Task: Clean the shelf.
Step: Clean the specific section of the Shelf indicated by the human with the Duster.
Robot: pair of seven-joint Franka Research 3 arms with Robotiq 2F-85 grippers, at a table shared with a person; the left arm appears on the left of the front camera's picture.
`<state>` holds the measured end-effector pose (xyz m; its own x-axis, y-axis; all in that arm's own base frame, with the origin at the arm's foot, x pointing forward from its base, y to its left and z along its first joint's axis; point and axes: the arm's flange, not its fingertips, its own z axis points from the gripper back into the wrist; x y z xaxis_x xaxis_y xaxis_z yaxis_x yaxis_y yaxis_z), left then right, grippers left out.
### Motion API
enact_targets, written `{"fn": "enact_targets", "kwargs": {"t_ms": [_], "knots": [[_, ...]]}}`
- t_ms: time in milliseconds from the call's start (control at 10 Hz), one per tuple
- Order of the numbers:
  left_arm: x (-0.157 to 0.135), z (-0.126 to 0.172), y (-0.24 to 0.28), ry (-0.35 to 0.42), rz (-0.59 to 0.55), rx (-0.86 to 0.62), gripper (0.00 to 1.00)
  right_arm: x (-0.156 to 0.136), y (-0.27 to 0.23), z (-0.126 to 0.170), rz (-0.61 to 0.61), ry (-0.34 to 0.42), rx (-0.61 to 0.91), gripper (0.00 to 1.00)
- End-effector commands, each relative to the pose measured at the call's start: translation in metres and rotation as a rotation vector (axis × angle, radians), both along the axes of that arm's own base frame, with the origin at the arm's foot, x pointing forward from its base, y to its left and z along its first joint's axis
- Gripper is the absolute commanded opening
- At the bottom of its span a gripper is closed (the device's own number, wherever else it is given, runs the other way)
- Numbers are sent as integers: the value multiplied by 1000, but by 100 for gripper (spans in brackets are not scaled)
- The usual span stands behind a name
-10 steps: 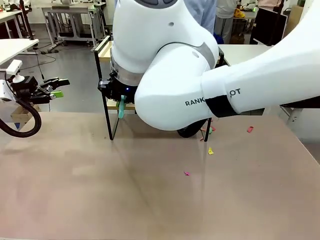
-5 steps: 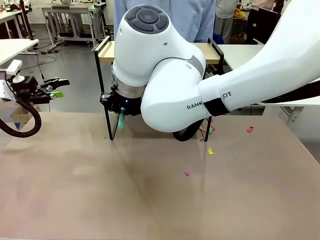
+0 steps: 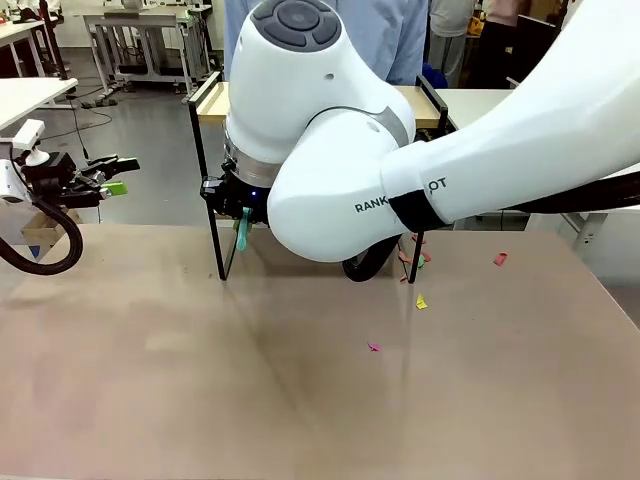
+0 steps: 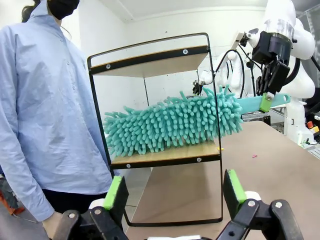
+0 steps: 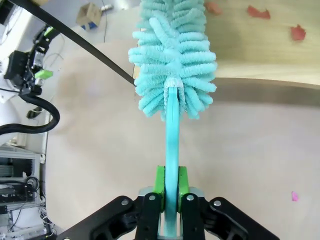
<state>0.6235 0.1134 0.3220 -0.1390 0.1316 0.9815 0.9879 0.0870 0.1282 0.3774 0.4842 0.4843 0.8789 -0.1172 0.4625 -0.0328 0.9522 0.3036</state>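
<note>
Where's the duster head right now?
In the left wrist view the head of the teal duster lies along the lower board of the shelf, under the top one; its handle sticks out past the side frame into the right gripper.

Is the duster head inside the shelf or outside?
Mostly inside: the duster head lies between the two boards of the shelf; its handle end sticks out.

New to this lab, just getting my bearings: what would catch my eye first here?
A fluffy teal microfibre duster stands out, lying across the lower wood board of the black-framed two-tier shelf, its handle clamped in the right gripper. Bright paper scraps dot the brown tabletop near the shelf, and a person in a light blue shirt stands beside it.
</note>
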Motion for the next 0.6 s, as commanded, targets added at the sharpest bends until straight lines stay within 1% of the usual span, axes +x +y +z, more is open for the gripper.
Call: {"fn": "enact_targets", "kwargs": {"t_ms": [0,100,300,500], "knots": [[-1,3,0,-9,2,2,100,1,-1,2,-1,1,6,13],[-1,3,0,-9,2,2,100,2,-26,7,-42,26,-15,13],[-1,3,0,-9,2,2,100,0,-74,10,-83,57,-47,13],[-1,3,0,-9,2,2,100,-5,-121,6,-125,129,-92,13]]}}
